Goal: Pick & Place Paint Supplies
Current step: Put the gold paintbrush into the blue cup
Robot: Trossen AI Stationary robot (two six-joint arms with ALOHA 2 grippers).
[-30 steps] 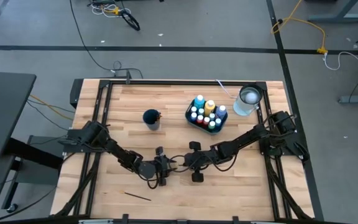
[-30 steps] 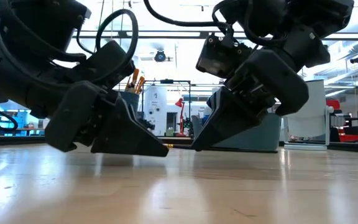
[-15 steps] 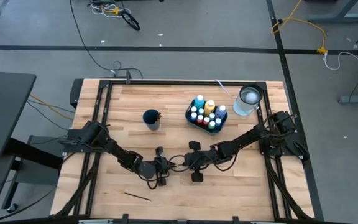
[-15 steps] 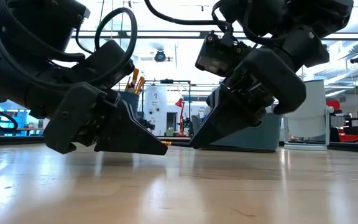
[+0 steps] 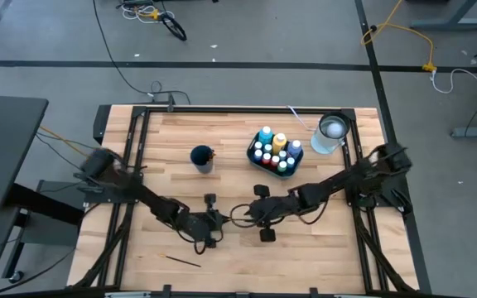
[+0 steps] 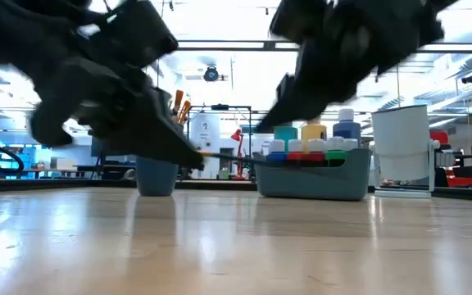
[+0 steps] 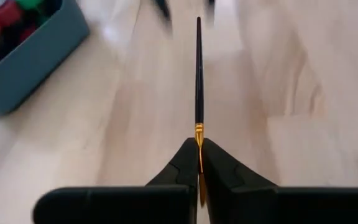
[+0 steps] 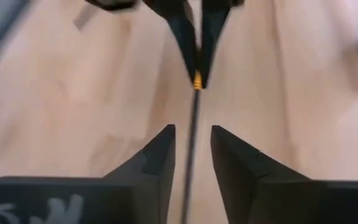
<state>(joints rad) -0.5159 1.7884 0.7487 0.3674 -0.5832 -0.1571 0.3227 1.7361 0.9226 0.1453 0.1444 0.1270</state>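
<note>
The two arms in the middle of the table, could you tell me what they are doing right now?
They are handing over a paintbrush. The left tool is shut on it at the gold ferrule, while the right tool has opened, its fingers apart on either side of the handle. Behind them on the table stand a bin of paint bottles and a dark cup. Another brush lies near the front edge.

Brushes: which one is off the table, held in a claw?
The paintbrush pinched at its gold ferrule by the left claw. The other loose brush lies flat near the table's front edge; the rest stand in the cup.
</note>
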